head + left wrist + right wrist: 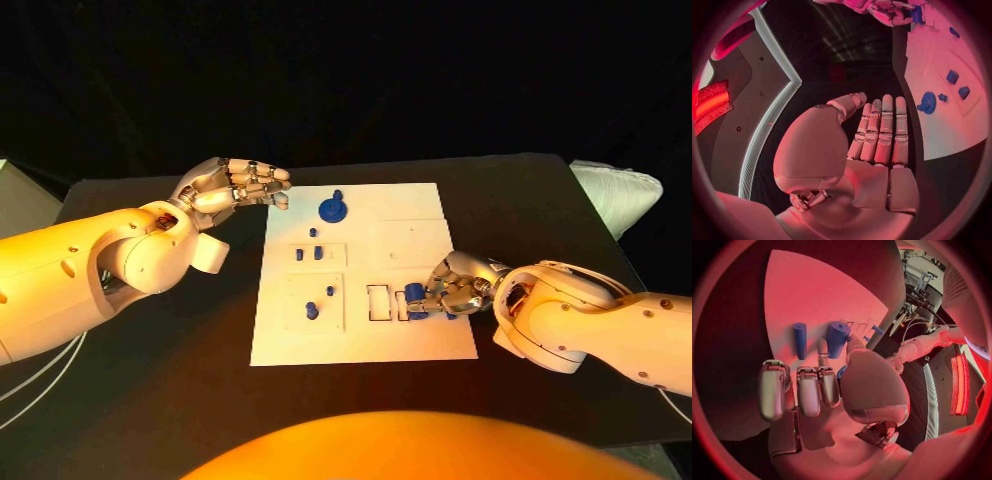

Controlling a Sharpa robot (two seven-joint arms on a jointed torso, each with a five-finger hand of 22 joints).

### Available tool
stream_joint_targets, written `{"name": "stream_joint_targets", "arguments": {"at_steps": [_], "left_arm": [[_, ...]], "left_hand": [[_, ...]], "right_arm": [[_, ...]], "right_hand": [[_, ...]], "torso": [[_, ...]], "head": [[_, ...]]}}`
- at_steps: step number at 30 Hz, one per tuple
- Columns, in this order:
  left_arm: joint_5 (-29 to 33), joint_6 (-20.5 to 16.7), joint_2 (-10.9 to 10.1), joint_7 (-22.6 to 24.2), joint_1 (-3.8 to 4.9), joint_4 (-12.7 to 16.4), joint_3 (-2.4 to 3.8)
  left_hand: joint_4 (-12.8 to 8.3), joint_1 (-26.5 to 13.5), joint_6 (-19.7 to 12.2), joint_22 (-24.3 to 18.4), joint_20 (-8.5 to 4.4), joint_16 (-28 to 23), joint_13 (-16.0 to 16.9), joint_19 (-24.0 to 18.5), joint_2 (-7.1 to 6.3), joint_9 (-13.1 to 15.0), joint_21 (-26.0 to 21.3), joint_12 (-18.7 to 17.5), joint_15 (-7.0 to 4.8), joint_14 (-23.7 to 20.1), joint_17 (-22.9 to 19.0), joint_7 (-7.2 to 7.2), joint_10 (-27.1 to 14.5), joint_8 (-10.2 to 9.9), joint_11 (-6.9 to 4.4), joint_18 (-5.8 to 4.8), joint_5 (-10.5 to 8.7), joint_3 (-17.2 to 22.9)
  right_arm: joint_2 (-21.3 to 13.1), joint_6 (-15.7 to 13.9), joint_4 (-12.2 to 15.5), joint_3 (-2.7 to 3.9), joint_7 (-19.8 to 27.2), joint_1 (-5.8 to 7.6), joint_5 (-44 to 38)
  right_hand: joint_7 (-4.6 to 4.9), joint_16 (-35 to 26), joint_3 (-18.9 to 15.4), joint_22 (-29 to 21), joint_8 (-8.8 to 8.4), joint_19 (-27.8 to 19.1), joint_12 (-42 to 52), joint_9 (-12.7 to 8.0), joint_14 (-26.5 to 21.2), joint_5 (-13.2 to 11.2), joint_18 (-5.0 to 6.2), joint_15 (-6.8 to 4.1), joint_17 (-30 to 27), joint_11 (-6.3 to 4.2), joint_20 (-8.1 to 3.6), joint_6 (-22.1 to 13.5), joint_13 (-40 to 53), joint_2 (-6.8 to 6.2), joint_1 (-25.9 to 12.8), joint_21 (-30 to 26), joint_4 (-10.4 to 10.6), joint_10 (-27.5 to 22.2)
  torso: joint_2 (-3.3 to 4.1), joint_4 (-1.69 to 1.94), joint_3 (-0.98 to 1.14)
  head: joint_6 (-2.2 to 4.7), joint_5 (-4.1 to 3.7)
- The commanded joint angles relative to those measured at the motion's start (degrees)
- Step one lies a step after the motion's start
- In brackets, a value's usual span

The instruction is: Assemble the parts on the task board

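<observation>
Parts, small blue plastic pieces (312, 311), sit in the recesses of the flat white task board (418, 345) at the middle of the black table (173, 400). I see my right hand (450, 287) pinching one blue block (415, 296) at the board's near right slots. My left hand (231, 186) hovers beside the board's far left corner, fingers straight, pressed together, holding nothing.

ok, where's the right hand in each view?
Head view: right hand at the task board's right edge.
Left wrist view: near the circle's rim, at the board's edge.
Right wrist view: mid-circle, over the board.
Shared landmark: the white task board.
</observation>
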Motion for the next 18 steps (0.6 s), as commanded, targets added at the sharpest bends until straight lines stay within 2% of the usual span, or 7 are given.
{"name": "stream_joint_targets", "arguments": {"at_steps": [1,6,14,16,17,18], "left_arm": [[0.39,0.99,-0.03,0.19,-0.01,0.24,0.03],[0.39,0.95,-0.20,0.15,-0.01,0.30,0.03],[0.39,0.96,-0.23,0.09,0.00,0.29,0.03],[0.39,0.95,-0.21,0.08,0.00,0.28,0.03],[0.39,0.95,-0.21,0.07,0.00,0.28,0.03],[0.39,0.95,-0.20,0.06,0.00,0.27,0.03]], "left_hand": [[0.19,-0.24,0.21,0.02,0.02,-0.32,0.08,0.33,0.58,-0.10,-0.34,-0.27,0.11,0.44,0.09,0.37,0.28,-0.28,0.27,-0.06,0.31,-0.27],[0.19,-0.24,0.21,0.02,0.02,-0.32,0.08,0.33,0.58,-0.10,-0.34,-0.27,0.11,0.44,0.09,0.37,0.28,-0.28,0.27,-0.06,0.31,-0.27],[0.26,-0.32,0.21,-0.01,0.03,-0.39,0.08,0.34,0.59,-0.12,-0.40,-0.31,0.11,0.46,0.14,0.37,0.29,-0.30,0.27,-0.06,0.32,-0.29],[0.26,-0.32,0.21,-0.01,0.03,-0.39,0.08,0.34,0.59,-0.12,-0.40,-0.31,0.11,0.46,0.14,0.37,0.29,-0.30,0.27,-0.06,0.32,-0.29],[0.26,-0.32,0.21,-0.01,0.03,-0.39,0.08,0.34,0.59,-0.12,-0.40,-0.31,0.11,0.46,0.14,0.37,0.29,-0.30,0.27,-0.06,0.32,-0.29],[0.26,-0.32,0.21,-0.01,0.03,-0.39,0.08,0.34,0.59,-0.12,-0.40,-0.31,0.11,0.46,0.14,0.37,0.29,-0.30,0.27,-0.06,0.32,-0.29]], "right_arm": [[0.73,0.01,-0.58,-0.05,-1.42,-0.40,-1.83],[1.57,-0.20,-1.04,-0.04,-1.97,-0.64,-1.93],[2.12,0.49,-1.58,-0.04,-2.72,-0.73,-2.00],[2.18,0.77,-1.83,-0.04,-2.89,-0.74,-2.00],[2.20,0.85,-1.95,-0.04,-2.95,-0.74,-1.96],[2.22,0.91,-2.09,-0.04,-2.99,-0.74,-1.86]], "right_hand": [[-0.28,0.21,-0.51,10.51,0.33,4.19,-0.18,-0.04,4.61,0.42,-1.11,-0.28,8.45,-0.44,-0.24,0.05,10.35,-0.02,-0.82,0.14,0.05,2.67],[-0.29,0.23,-1.06,10.61,0.49,4.19,-0.25,0.07,4.61,0.72,-1.13,-0.28,8.52,-0.44,-0.24,-0.06,10.37,-0.13,-1.85,0.27,0.07,2.66],[-0.25,0.23,-1.40,10.64,0.63,4.15,-0.41,0.19,4.61,2.28,-1.11,-0.26,8.57,-0.41,-0.22,-0.38,10.33,-0.17,-2.46,0.19,0.02,2.58],[-0.21,0.24,-1.41,10.67,0.71,4.12,-0.49,0.25,4.62,3.71,-1.11,-0.22,8.64,-0.37,-0.19,-0.60,10.33,-0.18,-2.30,0.16,-0.01,2.54],[-0.18,0.22,-1.31,10.69,0.76,4.11,-0.57,0.30,4.61,5.59,-1.10,-0.21,8.61,-0.35,-0.17,-0.77,10.31,-0.18,-1.88,0.14,-0.06,2.50],[-0.12,0.19,-1.13,10.70,0.75,4.08,-0.73,0.32,4.59,8.53,-1.09,-0.18,8.58,-0.31,-0.15,-1.05,10.21,-0.26,-1.19,0.08,-0.06,2.39]], "torso": [[0.04,0.13,-0.03],[0.09,0.19,-0.11],[0.08,0.08,-0.09],[0.03,0.08,-0.08],[0.02,0.10,-0.07],[0.01,0.09,-0.09]], "head": [[0.01,0.23],[0.01,0.28],[0.01,0.25],[0.01,0.15],[0.01,0.11],[0.01,0.11]]}}
